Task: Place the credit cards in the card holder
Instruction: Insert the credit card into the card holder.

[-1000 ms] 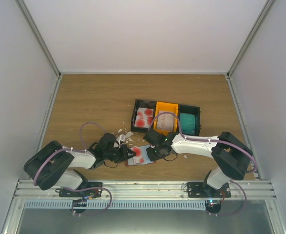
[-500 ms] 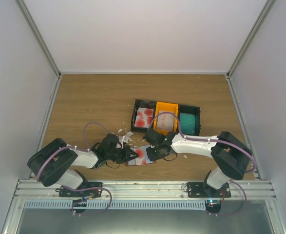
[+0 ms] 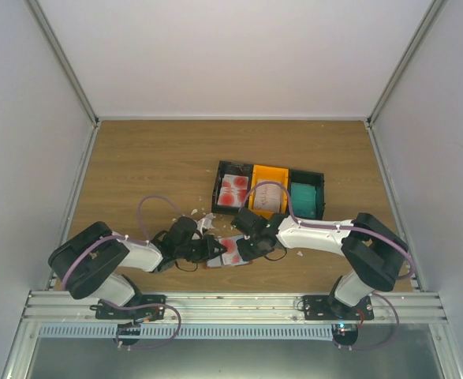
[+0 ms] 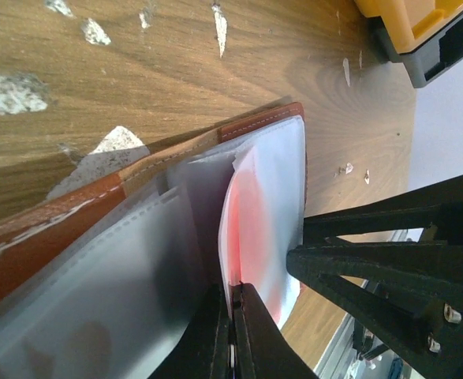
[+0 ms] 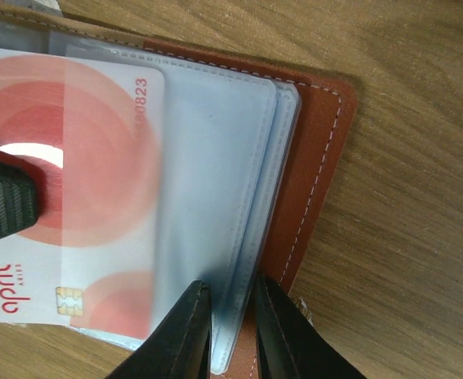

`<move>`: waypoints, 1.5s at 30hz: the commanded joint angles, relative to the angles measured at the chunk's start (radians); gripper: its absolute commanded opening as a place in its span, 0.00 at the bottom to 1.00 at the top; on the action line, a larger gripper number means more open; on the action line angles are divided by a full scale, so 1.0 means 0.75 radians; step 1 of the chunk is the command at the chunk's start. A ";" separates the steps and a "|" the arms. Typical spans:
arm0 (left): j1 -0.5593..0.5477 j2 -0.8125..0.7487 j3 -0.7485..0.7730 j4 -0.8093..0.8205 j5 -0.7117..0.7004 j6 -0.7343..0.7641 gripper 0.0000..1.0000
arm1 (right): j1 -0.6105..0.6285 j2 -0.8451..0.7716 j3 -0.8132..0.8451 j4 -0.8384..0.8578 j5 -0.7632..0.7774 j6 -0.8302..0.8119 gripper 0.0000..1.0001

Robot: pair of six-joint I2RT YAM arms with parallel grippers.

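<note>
The brown leather card holder (image 3: 222, 260) lies open on the table between both grippers. My left gripper (image 3: 212, 251) is shut on the edge of a white credit card with red blotches (image 4: 264, 229), which sits partly inside a pale blue pocket (image 5: 207, 181). In the left wrist view its fingertips (image 4: 233, 320) pinch the card's rim. My right gripper (image 5: 233, 332) is part open, its fingertips resting on the clear pocket sleeves and leather edge (image 5: 314, 158) of the card holder, pinning it down. The same card (image 5: 73, 189) shows in the right wrist view with the left finger (image 5: 2, 201) on it.
Behind the card holder stand three trays: a black one (image 3: 220, 180) with white-and-red cards, an orange one (image 3: 269, 170) with pale cards, and a black one (image 3: 320, 175) with teal cards. Small white scraps (image 3: 201, 223) lie on the wood near the left gripper.
My left gripper has moved a little to the right with the card, sliding it further into the card holder. The right gripper has stayed put.
</note>
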 commanded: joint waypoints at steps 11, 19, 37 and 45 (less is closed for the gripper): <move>-0.064 0.142 0.082 -0.025 0.013 0.094 0.11 | 0.018 0.059 -0.048 0.044 -0.057 0.029 0.17; -0.064 -0.003 0.096 -0.206 -0.024 0.147 0.27 | 0.019 0.040 -0.043 0.034 -0.027 0.048 0.17; -0.064 -0.139 0.224 -0.652 -0.079 0.146 0.47 | 0.019 0.041 -0.052 0.046 -0.020 0.066 0.08; -0.062 -0.156 0.327 -0.897 -0.135 0.133 0.48 | 0.019 0.041 -0.056 0.050 -0.019 0.077 0.09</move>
